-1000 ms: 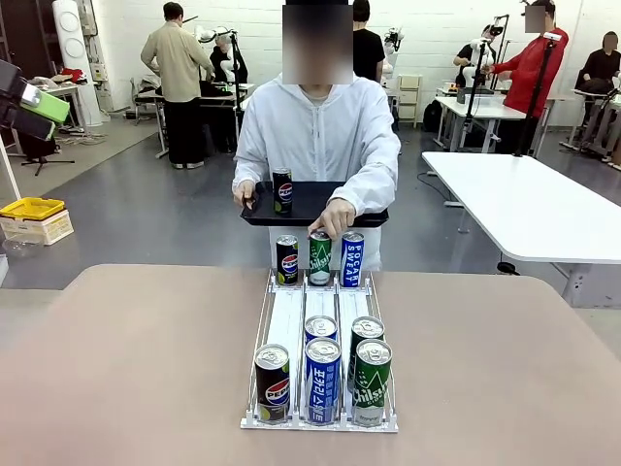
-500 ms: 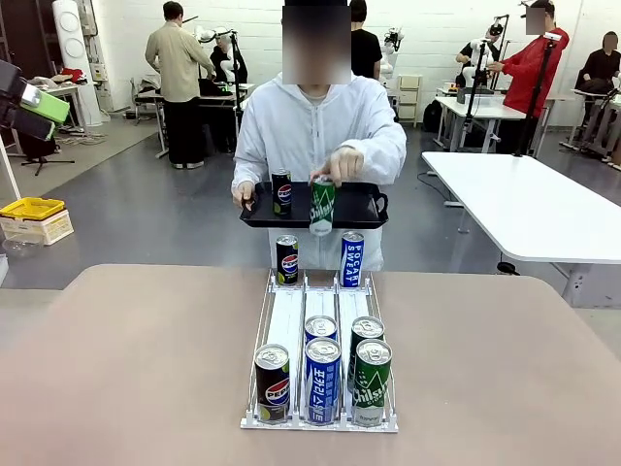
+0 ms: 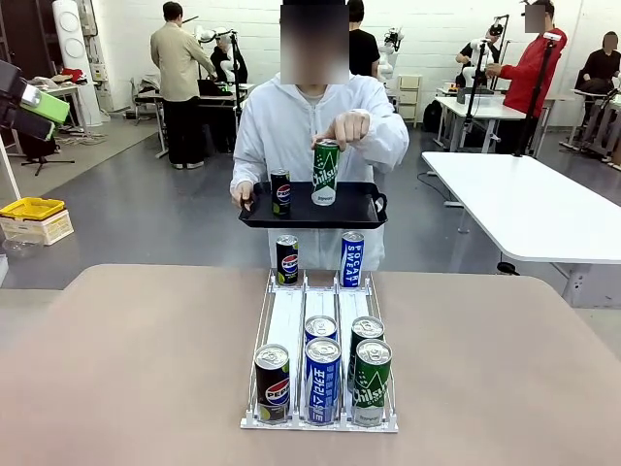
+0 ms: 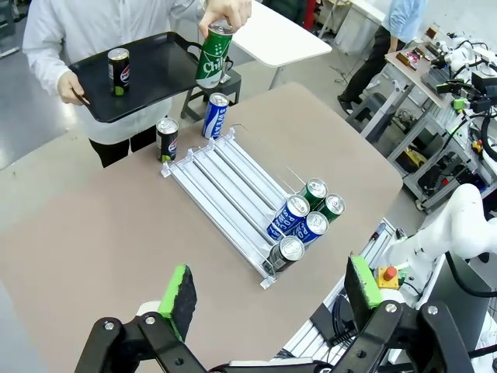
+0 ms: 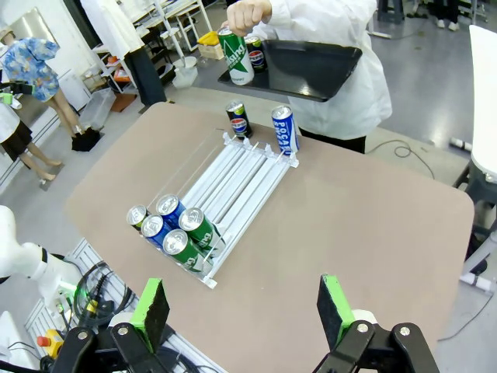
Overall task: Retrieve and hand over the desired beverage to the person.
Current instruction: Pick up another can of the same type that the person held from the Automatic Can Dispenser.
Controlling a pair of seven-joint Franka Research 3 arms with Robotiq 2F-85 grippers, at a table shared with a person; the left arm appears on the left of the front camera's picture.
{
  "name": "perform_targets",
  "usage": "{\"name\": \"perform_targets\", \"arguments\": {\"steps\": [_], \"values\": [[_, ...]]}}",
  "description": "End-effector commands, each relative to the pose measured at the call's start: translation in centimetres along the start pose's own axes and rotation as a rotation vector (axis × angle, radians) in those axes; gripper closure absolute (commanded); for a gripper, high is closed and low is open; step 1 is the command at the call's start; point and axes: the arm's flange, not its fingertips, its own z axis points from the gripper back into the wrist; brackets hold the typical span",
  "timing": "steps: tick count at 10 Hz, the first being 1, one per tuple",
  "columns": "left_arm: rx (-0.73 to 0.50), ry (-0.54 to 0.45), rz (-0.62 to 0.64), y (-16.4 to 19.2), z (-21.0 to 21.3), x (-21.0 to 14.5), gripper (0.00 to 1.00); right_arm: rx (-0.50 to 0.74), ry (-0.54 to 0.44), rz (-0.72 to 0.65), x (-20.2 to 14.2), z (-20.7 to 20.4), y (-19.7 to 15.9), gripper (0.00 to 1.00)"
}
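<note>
Beverage cans stand in a white rack [image 3: 320, 316] on the brown table. At its far end are a Pepsi can [image 3: 287, 259] and a blue Pocari Sweat can [image 3: 352, 258]. At its near end stand a Pepsi can [image 3: 273, 382], two blue cans [image 3: 322, 379] and two green cans [image 3: 372, 382]. The person [image 3: 315, 121] holds a black tray [image 3: 354, 209] bearing a Pepsi can [image 3: 280, 191]. Their other hand grips a green can [image 3: 325, 172] above the tray. My left gripper [image 4: 272, 291] and right gripper [image 5: 243, 311] hang open high above the table's near side, both holding nothing.
A white table [image 3: 529, 204] stands beyond the brown table's far right corner. Several other people work at benches in the background. The brown tabletop [image 3: 126, 369] lies bare on both sides of the rack.
The person has lifted the green can out of the rack's far middle lane and raised it above the tray. Both grippers have stayed open.
</note>
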Motion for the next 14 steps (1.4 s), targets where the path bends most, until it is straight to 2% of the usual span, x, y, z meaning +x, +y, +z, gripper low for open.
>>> {"name": "perform_targets", "arguments": {"steps": [1,14], "values": [[-0.017,-0.006,-0.01,-0.03,-0.09,0.12,0.0,0.029,-0.005,0.009,0.05,-0.11,-0.03,0.0],[-0.017,-0.006,-0.01,-0.03,-0.09,0.12,0.0,0.029,-0.005,0.009,0.05,-0.11,-0.03,0.0]]}}
